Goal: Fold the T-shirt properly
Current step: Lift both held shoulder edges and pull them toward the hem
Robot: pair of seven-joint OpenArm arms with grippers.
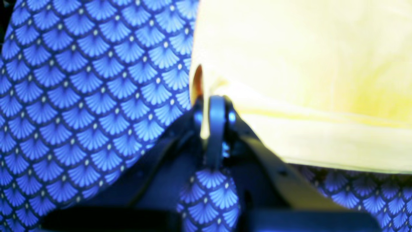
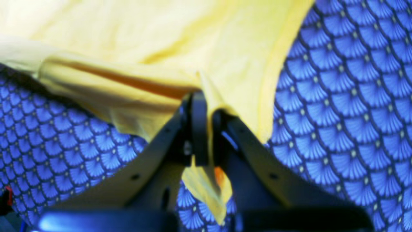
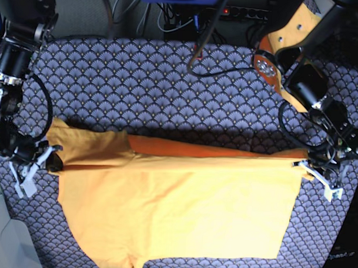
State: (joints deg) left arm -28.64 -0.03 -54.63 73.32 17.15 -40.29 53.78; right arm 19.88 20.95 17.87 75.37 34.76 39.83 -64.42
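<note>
Nearest the base camera, the loose lower edge of the T-shirt lies flat on the scale-patterned table cloth, a sleeve trailing toward the front rim of the table. Farther up, the garment is stretched sideways between the two arms, each clamped on one end of a raised fold line. The right gripper, at the left of the base view, has its jaws closed on bunched cloth, and its wrist view shows a tuft of yellow fabric squeezed through between the fingers and hanging below them. The left gripper, at the right of the base view, is likewise pinched shut on the opposite edge, with a thin sliver of hem caught between its fingertips. Beyond the held line, a darker orange band of the shirt's far layer lies on the cloth, and behind that the table is patterned cloth up to the cabling at the back. The fabric appears thin, light and limp: it sags and creases between the grips, so it would likely need tension from both ends to carry a clean fold. Edges and corners, where layers double at the hem, look like the surest places to hold; a grip at mid-panel would probably only gather a wrinkle.
</note>
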